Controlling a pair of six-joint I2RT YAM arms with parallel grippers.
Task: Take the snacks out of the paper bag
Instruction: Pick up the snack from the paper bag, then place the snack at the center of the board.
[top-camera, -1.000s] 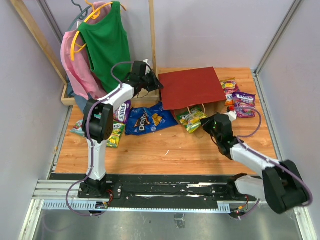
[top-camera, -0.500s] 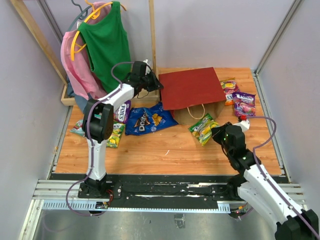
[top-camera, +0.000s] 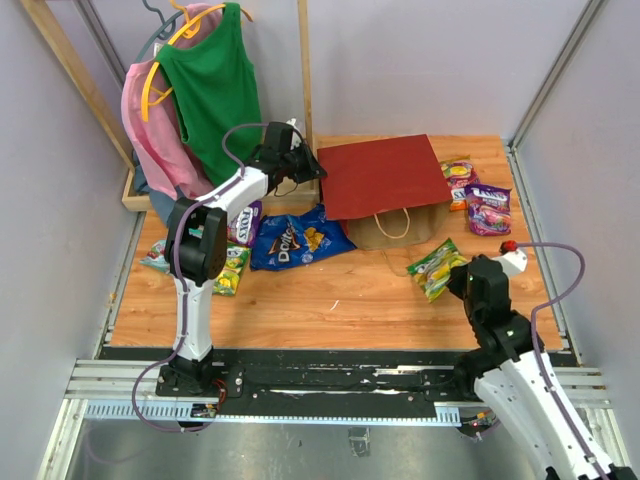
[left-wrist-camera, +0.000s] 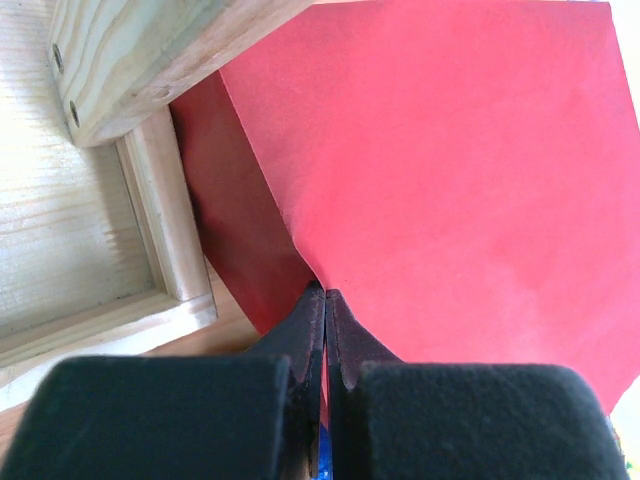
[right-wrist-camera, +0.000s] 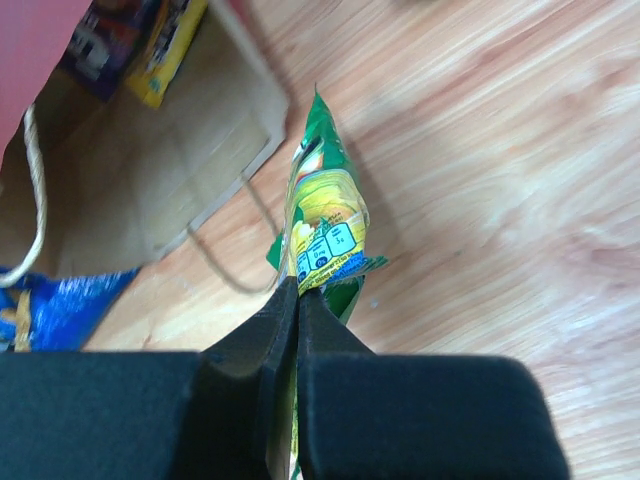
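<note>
The red paper bag (top-camera: 385, 175) lies on its side at the table's back, its brown mouth and cord handles (top-camera: 395, 222) facing the front. My left gripper (top-camera: 303, 165) is shut on the bag's left edge (left-wrist-camera: 330, 300). My right gripper (top-camera: 455, 275) is shut on a green-yellow packet (top-camera: 435, 266) and holds it in front of the bag's mouth, to the right; it shows in the right wrist view (right-wrist-camera: 322, 215). The blue Doritos bag (top-camera: 295, 238) lies left of the mouth. Purple candy bags (top-camera: 487, 208) lie to the bag's right.
A wooden rack (top-camera: 305, 70) with green (top-camera: 215, 85) and pink (top-camera: 150, 130) garments stands at the back left. More packets (top-camera: 232, 268) lie along the left side. A purple and a yellow packet (right-wrist-camera: 160, 45) show inside the bag in the right wrist view.
My right gripper has pulled the green-yellow packet out from the bag's mouth, towards the front right. The left arm and the bag have not moved.
</note>
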